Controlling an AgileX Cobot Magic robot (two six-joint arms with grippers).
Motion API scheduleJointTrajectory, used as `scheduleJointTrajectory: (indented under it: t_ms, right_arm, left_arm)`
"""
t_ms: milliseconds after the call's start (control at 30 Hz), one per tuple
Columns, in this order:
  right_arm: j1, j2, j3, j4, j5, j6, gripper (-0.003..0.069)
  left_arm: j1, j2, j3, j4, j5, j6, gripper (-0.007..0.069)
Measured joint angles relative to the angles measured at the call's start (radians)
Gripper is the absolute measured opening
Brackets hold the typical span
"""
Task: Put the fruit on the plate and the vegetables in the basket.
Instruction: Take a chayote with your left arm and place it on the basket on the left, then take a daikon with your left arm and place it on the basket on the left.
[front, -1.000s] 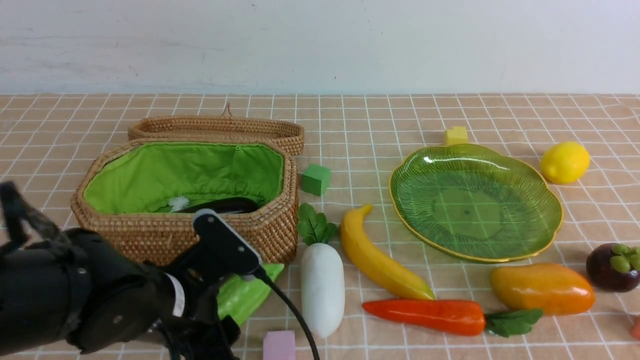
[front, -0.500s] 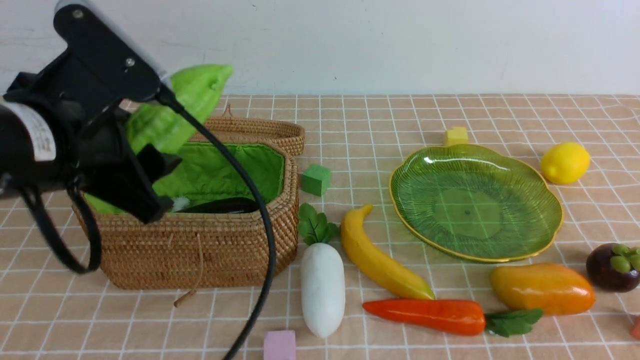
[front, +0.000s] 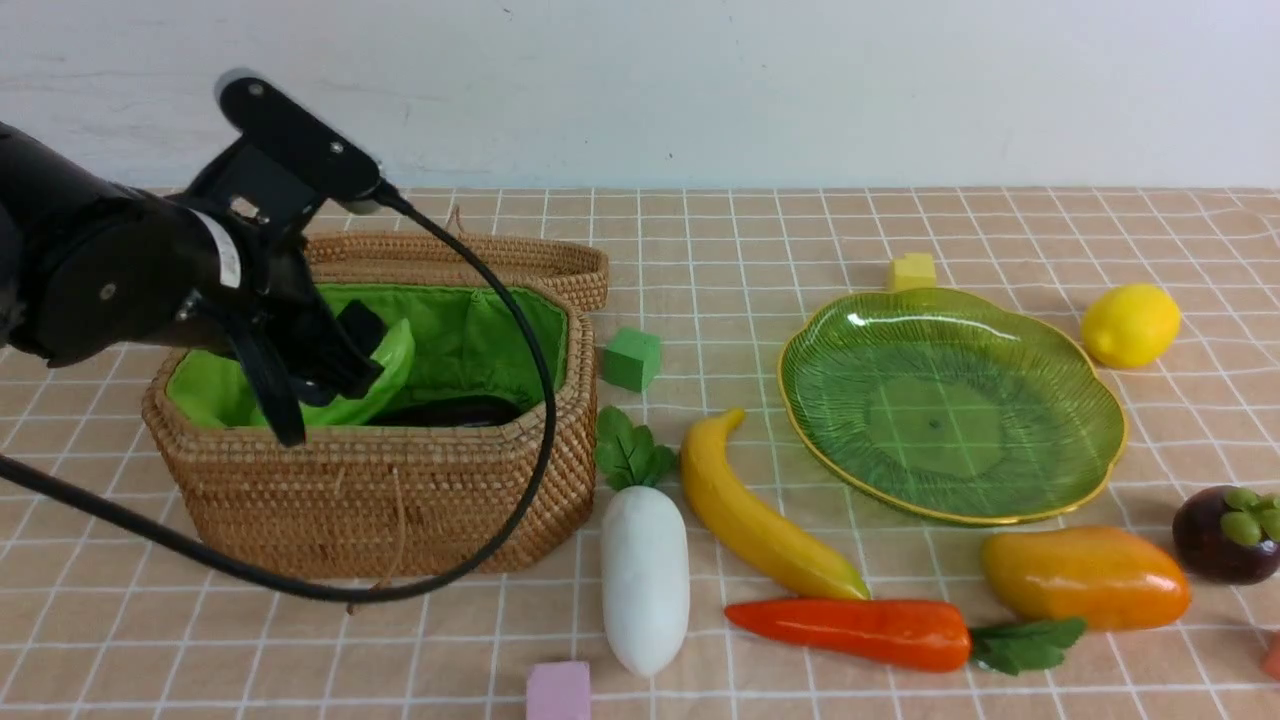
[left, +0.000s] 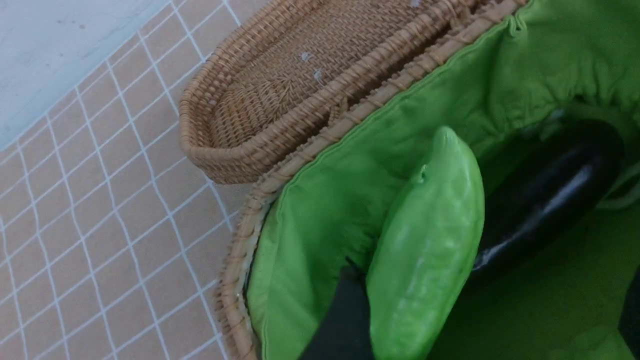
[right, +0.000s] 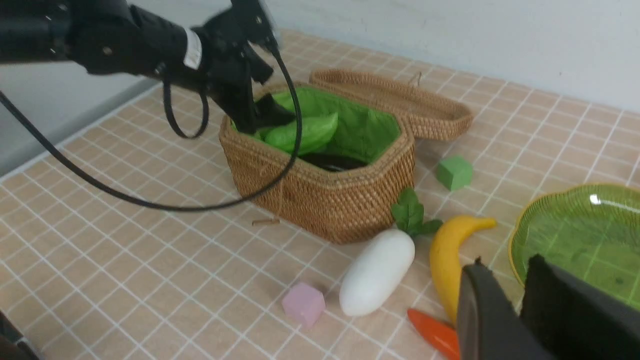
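Observation:
My left gripper (front: 320, 385) is just above the wicker basket (front: 400, 500), open; the light green cucumber (left: 430, 260) leans against one finger (left: 345, 315), far from the other. The dark eggplant (front: 450, 412) lies under it. On the cloth lie the radish (front: 645, 575), carrot (front: 850, 632), banana (front: 760, 520), mango (front: 1085, 578), mangosteen (front: 1225, 535) and lemon (front: 1130, 325). The green plate (front: 800, 420) holds nothing. My right gripper (right: 515, 280), seen only in its wrist view, hovers part open and empty above the banana and plate rim.
The basket's lid (front: 450, 255) lies open behind it. A green cube (front: 631, 358), a yellow cube (front: 911, 270) and a pink cube (front: 558, 690) sit on the checked cloth. The left arm's black cable (front: 520, 480) hangs across the basket's front.
The left arm lifted the cucumber from the cloth in front of the basket, carried it over the rim and lowered it inside. Its jaws have spread off the cucumber.

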Motion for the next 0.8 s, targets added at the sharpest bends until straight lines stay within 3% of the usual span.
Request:
scheduleJointTrajectory:
  t_ms: [167, 233, 267, 367, 433, 567, 633, 700, 800]
  right_arm:
    - [0.0, 0.06, -0.036, -0.018, 0.058, 0.003, 0.0141]
    - [0.0, 0.065, -0.036, -0.018, 0.062, 0.003, 0.0142]
    - [0.0, 0.066, -0.036, -0.018, 0.067, 0.003, 0.0143]
    - [0.0, 0.065, -0.036, -0.018, 0.084, 0.006, 0.0145]
    - [0.0, 0.063, -0.036, -0.018, 0.101, 0.006, 0.0146]
    - [0.0, 0.063, -0.036, -0.017, 0.138, 0.006, 0.0148]
    - [0.0, 0.063, -0.036, -0.014, 0.155, 0.006, 0.0148]
    - [0.0, 0.061, -0.036, -0.011, 0.164, 0.006, 0.015]
    - [0.0, 0.041, -0.036, -0.011, 0.198, 0.006, 0.0151]
  left_arm:
    - [0.0, -0.137, -0.003, -0.179, 0.089, -0.137, 0.0555]
    - [-0.014, -0.196, -0.004, -0.296, 0.14, -0.166, 0.0431]
    - [-0.041, -0.23, -0.005, -0.367, 0.211, -0.168, 0.03]
    - [-0.158, -0.253, -0.005, -0.441, 0.354, -0.163, 0.0053]
    - [-0.26, -0.233, -0.005, -0.453, 0.408, -0.164, -0.0011]
    - [-0.497, -0.096, -0.02, -0.431, 0.407, -0.202, -0.0013]
    - [-0.56, -0.007, -0.053, -0.397, 0.401, -0.244, 0.0001]
    - [-0.581, 0.065, -0.087, -0.371, 0.404, -0.293, 0.0029]
    - [-0.592, 0.224, -0.222, -0.322, 0.446, -0.412, 0.0155]
